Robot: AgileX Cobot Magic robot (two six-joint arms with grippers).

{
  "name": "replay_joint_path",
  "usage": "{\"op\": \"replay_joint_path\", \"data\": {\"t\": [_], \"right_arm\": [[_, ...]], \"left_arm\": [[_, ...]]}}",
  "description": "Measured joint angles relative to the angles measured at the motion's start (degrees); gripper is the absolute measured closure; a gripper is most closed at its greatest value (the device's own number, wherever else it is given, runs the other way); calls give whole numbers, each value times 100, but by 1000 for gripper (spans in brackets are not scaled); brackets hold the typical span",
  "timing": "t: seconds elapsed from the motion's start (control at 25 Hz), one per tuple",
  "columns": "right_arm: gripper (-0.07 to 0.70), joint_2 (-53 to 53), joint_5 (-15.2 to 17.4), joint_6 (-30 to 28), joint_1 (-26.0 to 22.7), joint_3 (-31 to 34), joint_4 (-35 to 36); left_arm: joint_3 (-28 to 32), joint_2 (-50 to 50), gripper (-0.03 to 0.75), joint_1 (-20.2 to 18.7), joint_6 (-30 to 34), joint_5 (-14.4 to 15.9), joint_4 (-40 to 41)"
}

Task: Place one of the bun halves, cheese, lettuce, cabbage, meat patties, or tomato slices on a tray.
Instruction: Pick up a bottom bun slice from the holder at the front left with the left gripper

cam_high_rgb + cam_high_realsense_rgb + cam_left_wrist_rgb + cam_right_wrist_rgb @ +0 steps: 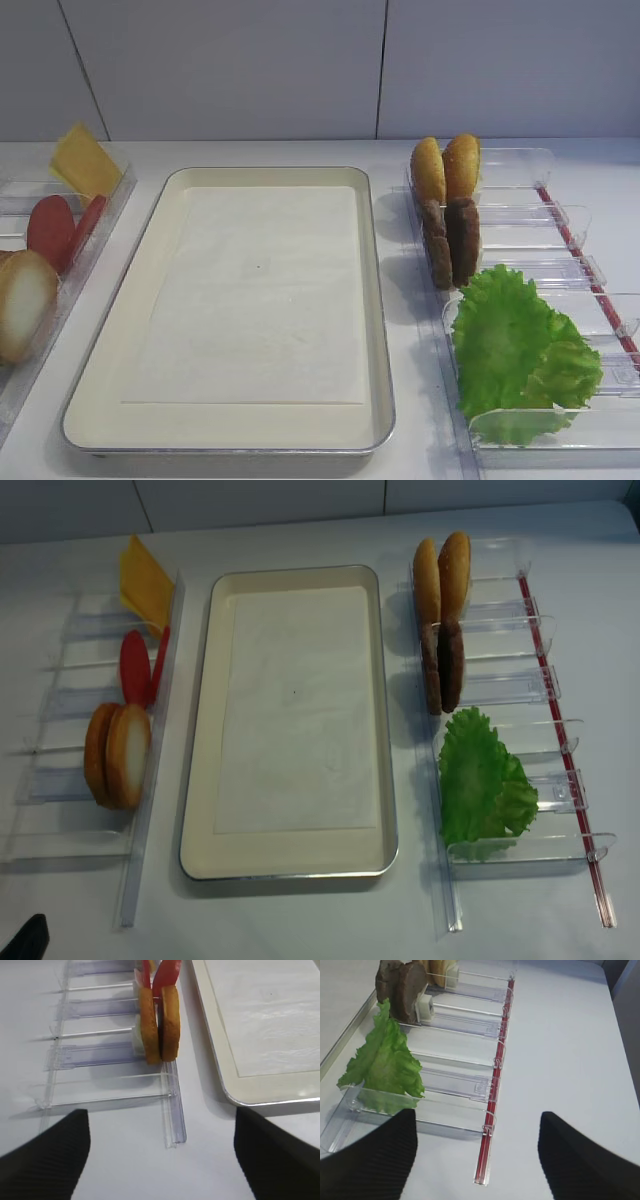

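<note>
The cream tray lies in the middle, holding only its white paper liner. In the left holder stand the cheese, tomato slices and bun halves. In the right holder stand two meat patties and the lettuce. Cabbage is out of view. My left gripper hangs open over bare table, short of the bun halves. My right gripper is open and empty, near the lettuce end of its holder.
Two golden-orange buns stand at the far end of the right clear holder, which has a red strip along its outer edge. The left clear holder ends near my left fingers. Bare white table lies right of the red strip.
</note>
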Motion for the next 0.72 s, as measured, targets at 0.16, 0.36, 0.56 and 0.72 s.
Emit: {"op": "replay_joint_path", "data": {"t": [0.16, 0.36, 0.56, 0.72], "right_arm": [[113, 0, 0, 0, 0, 0, 0], [113, 0, 0, 0, 0, 0, 0], [113, 0, 11, -11, 0, 0, 0], [113, 0, 1, -11, 0, 0, 0]], "left_arm": [[-517, 1017, 148, 0, 0, 16, 60], [-1167, 2477, 148, 0, 0, -7, -29], [-1640, 3858, 158, -1, 164, -58, -700], [-1791, 4857, 169, -1, 271, -297, -841]]}}
